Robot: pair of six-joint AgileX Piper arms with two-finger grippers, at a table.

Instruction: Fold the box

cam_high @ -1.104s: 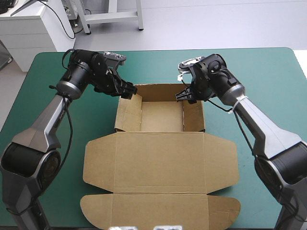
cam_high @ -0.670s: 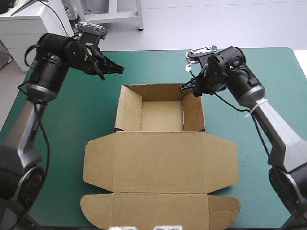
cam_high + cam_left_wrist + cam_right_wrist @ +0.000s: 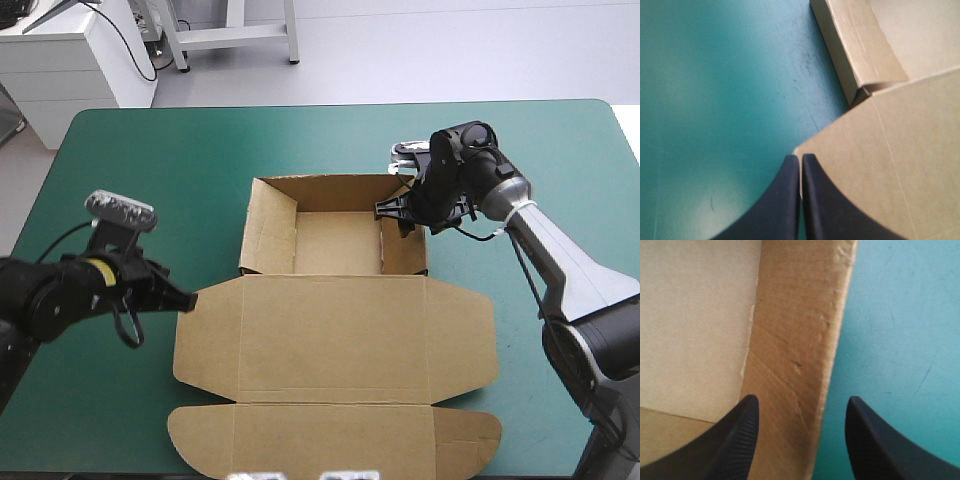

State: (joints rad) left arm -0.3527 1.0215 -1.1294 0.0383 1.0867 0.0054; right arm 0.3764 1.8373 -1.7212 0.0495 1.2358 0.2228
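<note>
At the middle of the table, on the teal-green cover (image 3: 200,150), the brown box (image 3: 330,340) lies as an open tray with its lid flat. The tray (image 3: 335,243), with its four walls raised, occupies the far part of the sheet. The lid panel (image 3: 335,335) extends from the tray toward the table's near edge, with a side flap at either end and a long tuck flap (image 3: 330,440) nearest that edge. The right gripper (image 3: 402,210) stands at the tray's right wall (image 3: 795,340), toward its far corner, with its black fingers apart and straddling the wall. One finger (image 3: 735,440) is on the tray's inner side and the other is over the cover outside. The left gripper (image 3: 188,298) is over the cover at the box's left side, well apart from the right one. Its fingers are pressed together into a single point, and the tip is over the far corner of the lid's left side flap (image 3: 890,175). Whether that corner is pinched between the fingertips cannot be told.
</note>
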